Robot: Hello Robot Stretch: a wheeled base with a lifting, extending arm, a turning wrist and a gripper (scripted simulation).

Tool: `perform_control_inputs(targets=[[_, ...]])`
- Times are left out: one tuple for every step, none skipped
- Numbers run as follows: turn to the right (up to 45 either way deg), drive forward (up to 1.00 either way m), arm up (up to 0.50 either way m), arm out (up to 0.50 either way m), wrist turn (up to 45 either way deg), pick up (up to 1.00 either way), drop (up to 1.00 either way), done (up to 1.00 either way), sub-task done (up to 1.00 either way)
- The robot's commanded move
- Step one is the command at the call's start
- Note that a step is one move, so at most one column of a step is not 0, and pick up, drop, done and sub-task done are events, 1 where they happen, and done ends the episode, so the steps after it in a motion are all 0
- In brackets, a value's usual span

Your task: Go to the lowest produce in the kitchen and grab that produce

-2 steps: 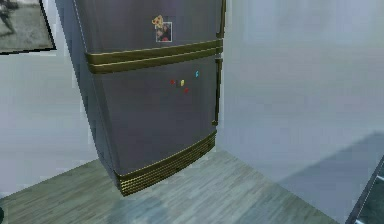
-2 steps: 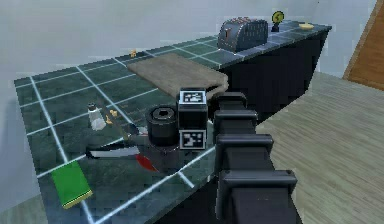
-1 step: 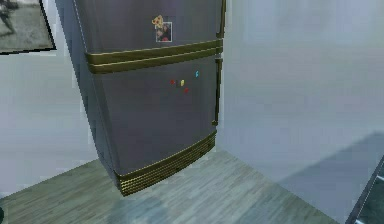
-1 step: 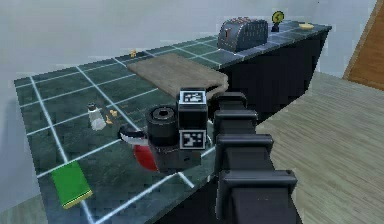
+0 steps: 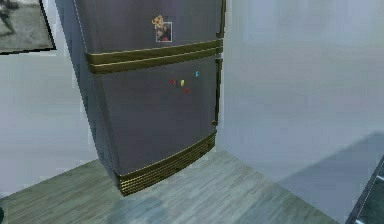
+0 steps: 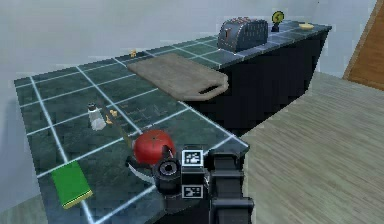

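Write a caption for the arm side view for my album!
The gripper close to a red round fruit on a dark tiled counter, cutting board beyond.

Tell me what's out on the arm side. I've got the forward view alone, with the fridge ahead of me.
Observer: A dark tiled counter runs along that side.
Operator: Any produce on it?
Observer: A red round thing, maybe a tomato or an apple, sits near the counter's near edge.
Operator: Where's the hand?
Observer: The hand is right at that red thing. I cannot tell whether it holds anything.
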Motion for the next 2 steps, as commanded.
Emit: perform_control_inputs(targets=[[0.0,0.0,0.0,0.0,0.0,1.0,0.0,0.0,0.0],[0.0,0.0,0.1,0.0,0.0,0.0,0.0,0.0,0.0]])
